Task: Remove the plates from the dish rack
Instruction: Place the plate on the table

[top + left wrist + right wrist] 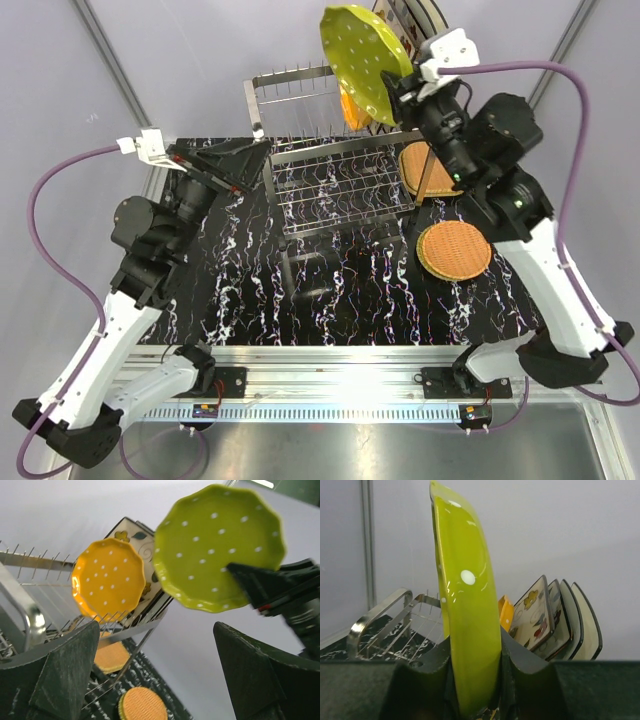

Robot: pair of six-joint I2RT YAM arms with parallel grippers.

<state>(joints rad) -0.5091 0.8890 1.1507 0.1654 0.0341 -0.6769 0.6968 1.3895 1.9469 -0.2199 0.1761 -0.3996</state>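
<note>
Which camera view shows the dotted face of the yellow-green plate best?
The left wrist view: the yellow-green plate faces that camera, so nearly its whole scalloped rim and white dots are visible. The top external view shows the plate tilted and foreshortened. The right wrist view shows only its edge, clamped in the right claw.

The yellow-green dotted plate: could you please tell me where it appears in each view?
Top external: yellow-green plate at top centre, above the dish rack, in the right hand.
Left wrist: the plate at upper right.
Right wrist: the plate at centre, edge-on.
Shared landmark: the orange plate standing in the rack.
</note>
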